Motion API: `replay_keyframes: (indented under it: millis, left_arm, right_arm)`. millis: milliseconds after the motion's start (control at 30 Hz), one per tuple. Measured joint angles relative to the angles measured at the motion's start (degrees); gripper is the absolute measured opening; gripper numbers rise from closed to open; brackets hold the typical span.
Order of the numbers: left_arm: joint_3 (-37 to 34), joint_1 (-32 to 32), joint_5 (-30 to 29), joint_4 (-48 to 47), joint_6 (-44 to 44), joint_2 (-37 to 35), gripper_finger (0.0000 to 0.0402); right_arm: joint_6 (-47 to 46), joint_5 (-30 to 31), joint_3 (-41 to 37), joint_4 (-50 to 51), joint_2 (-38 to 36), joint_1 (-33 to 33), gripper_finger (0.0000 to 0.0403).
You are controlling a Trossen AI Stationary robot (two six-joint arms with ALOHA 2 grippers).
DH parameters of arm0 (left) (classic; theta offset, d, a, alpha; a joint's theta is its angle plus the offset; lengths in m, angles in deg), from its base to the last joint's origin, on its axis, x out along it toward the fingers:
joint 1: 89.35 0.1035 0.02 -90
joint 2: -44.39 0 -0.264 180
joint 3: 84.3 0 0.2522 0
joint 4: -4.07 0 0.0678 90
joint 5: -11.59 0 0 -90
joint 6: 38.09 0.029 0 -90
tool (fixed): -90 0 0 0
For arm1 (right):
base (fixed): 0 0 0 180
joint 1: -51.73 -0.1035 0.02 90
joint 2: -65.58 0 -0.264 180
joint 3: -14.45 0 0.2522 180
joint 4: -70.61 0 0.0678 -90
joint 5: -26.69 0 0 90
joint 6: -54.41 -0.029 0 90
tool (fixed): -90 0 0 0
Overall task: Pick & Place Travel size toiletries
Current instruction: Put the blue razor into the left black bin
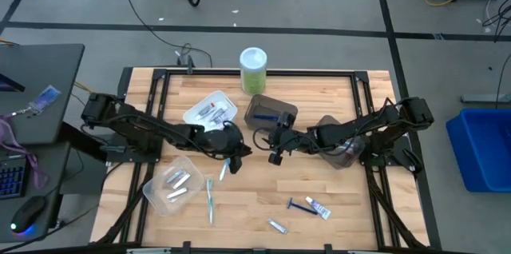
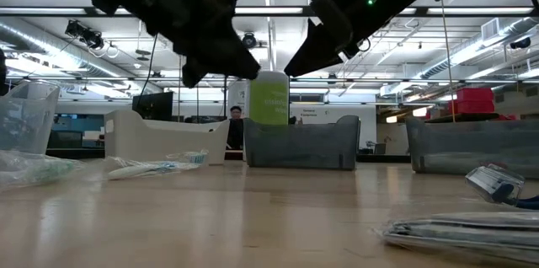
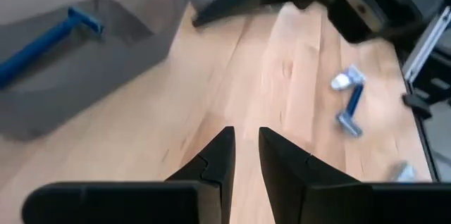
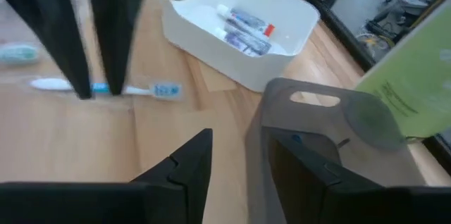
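Observation:
Both grippers hang above the middle of the table, close together and holding nothing. My left gripper (image 1: 237, 160) (image 3: 245, 138) is open by a narrow gap over bare wood. My right gripper (image 1: 275, 152) (image 4: 229, 143) is open beside the dark bin (image 1: 270, 113). A blue-and-white toothbrush (image 4: 151, 90) lies flat on the table to the front left of the left fingers (image 4: 74, 41). A second toothbrush (image 1: 210, 198) lies nearer the front. A blue razor (image 1: 299, 204) and two small tubes (image 1: 319, 208) (image 1: 277, 225) lie at the front right. Tubes lie in the white bin (image 4: 282, 48) and the clear bin (image 1: 152, 198).
A tall green canister (image 1: 254, 70) with a white lid stands at the far edge. The dark bin (image 3: 120, 48) holds a blue razor (image 3: 42, 41). Another dark bin (image 1: 345, 155) sits under the right arm. Bare wood lies between the grippers and the front edge.

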Motion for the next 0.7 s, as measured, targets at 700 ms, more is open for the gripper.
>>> replay_keyframes:
  millis: [700]
  left_arm:
    - [0.04,-0.55,-0.18,3.06,-2.44,9.2,0.0073]
  right_arm:
    - [-1.0,-15.02,-0.09,-0.25,-0.04,-0.29,0.0151]
